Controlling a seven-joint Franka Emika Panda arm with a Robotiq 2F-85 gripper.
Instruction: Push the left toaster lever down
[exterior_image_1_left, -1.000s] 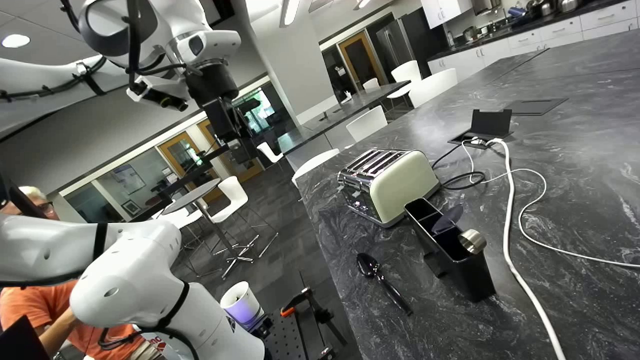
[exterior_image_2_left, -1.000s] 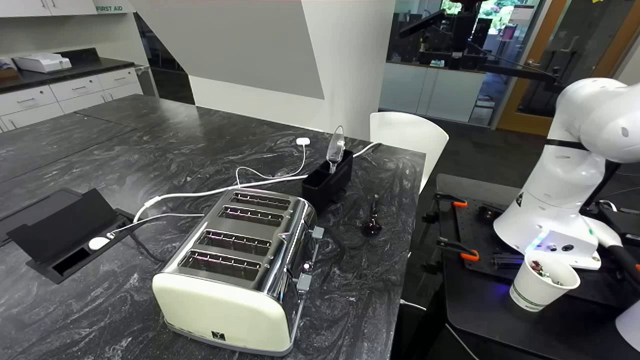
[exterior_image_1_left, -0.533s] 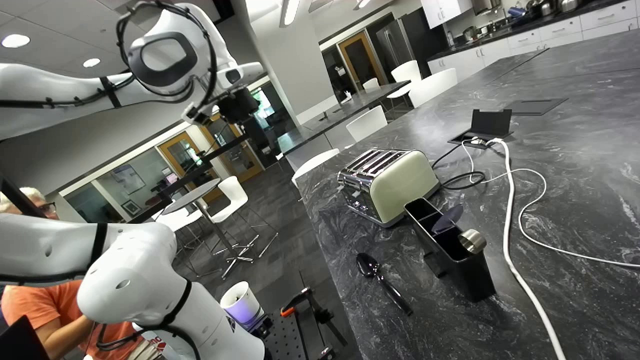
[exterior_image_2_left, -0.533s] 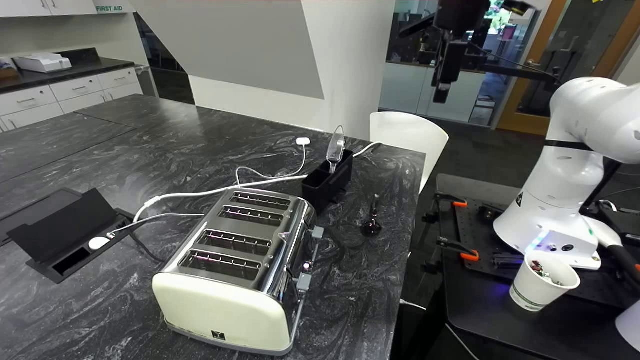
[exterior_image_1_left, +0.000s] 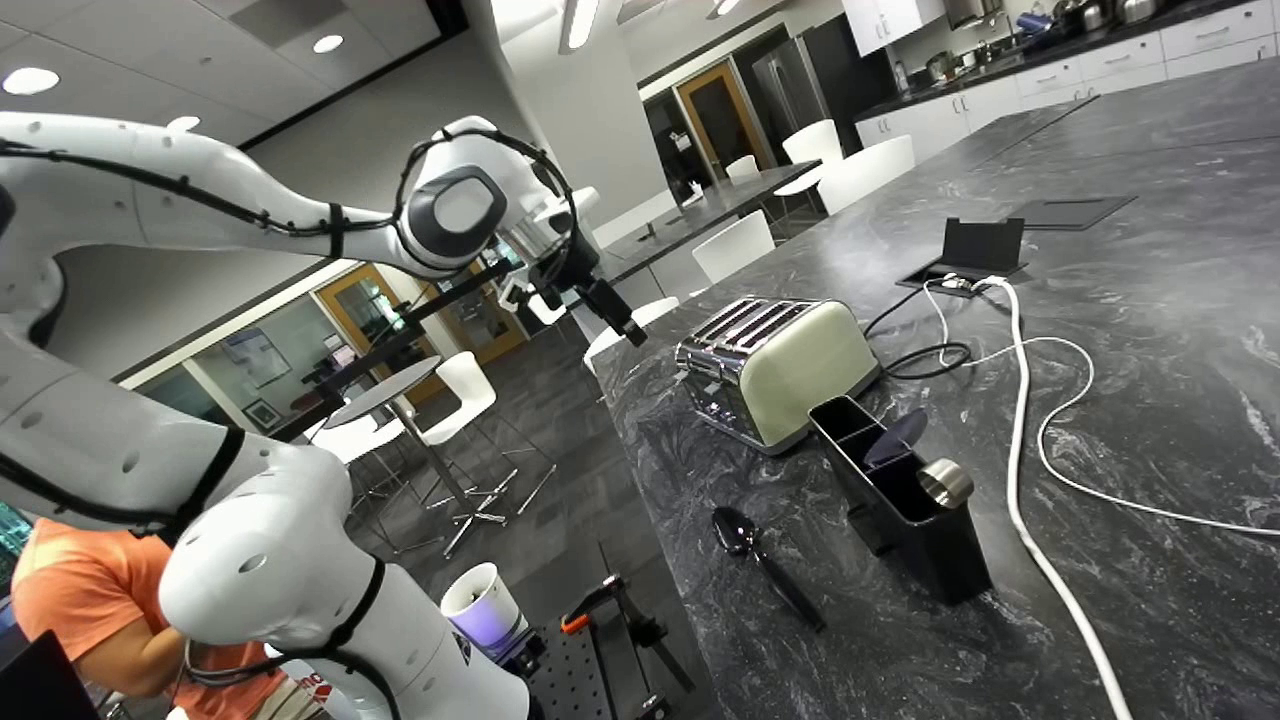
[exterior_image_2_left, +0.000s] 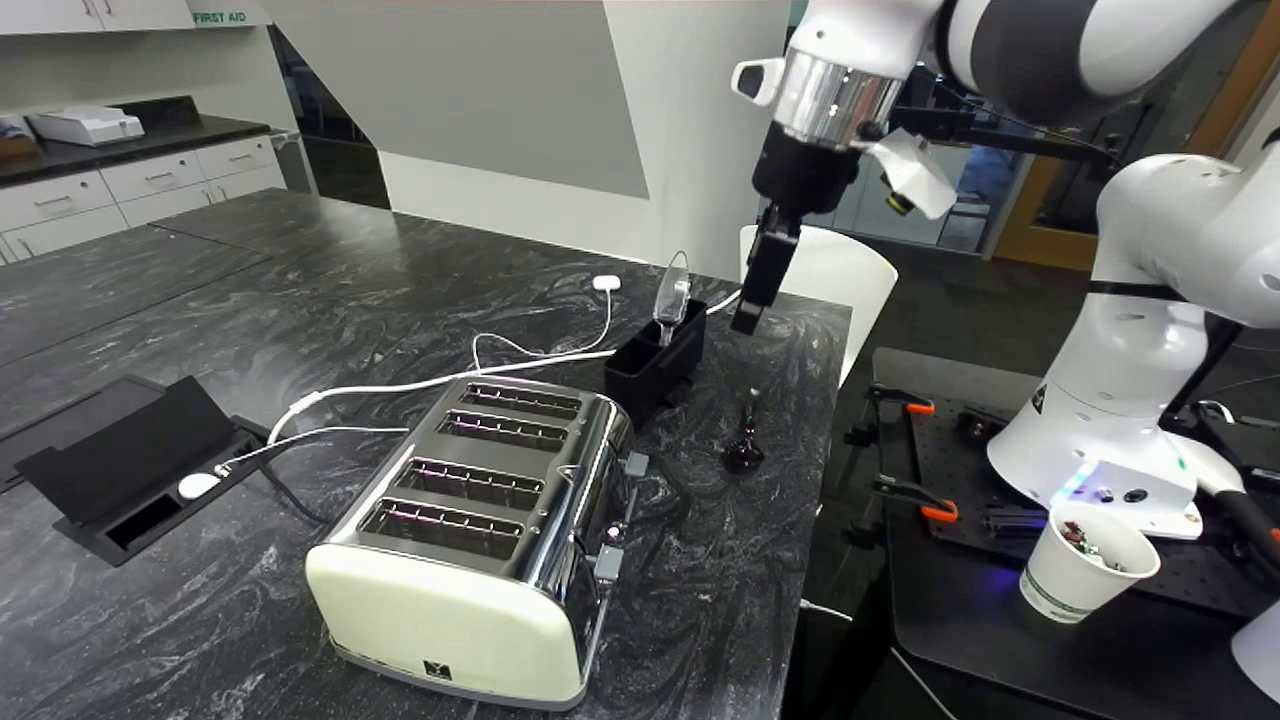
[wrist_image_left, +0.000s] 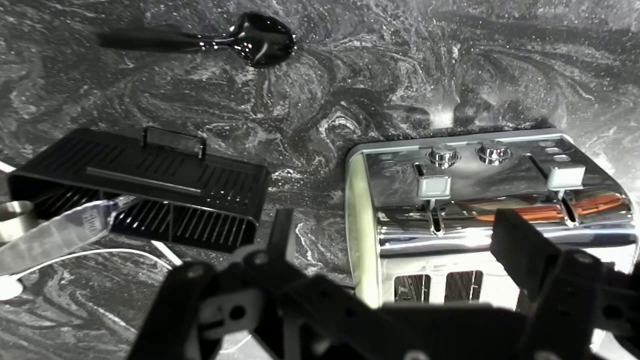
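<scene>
In the wrist view the four-slot toaster (wrist_image_left: 480, 195) stands at about 3 o'clock, its chrome front toward the robot's side of the countertop (wrist_image_left: 310, 120) — so placed, I judge, that the controls can be reached. Taken from that front, the left toaster lever (wrist_image_left: 566, 177) should be the one farther from the black utensil holder (wrist_image_left: 150, 175) at 9 o'clock. The gripper (wrist_image_left: 394, 220) holds nothing, its jaws spread well apart; in an exterior view its fingertips (exterior_image_2_left: 748, 316) hang raised at 2 o'clock from the toaster, not touching it. For a downward push, bringing the jaws together first would probably make a firmer tip. The black spoon (wrist_image_left: 260, 42) lies loose at 11 o'clock in the wrist view. The pop-up outlet (exterior_image_1_left: 983, 245) — 2 o'clock from the toaster in an exterior view — presumably powers it.
</scene>
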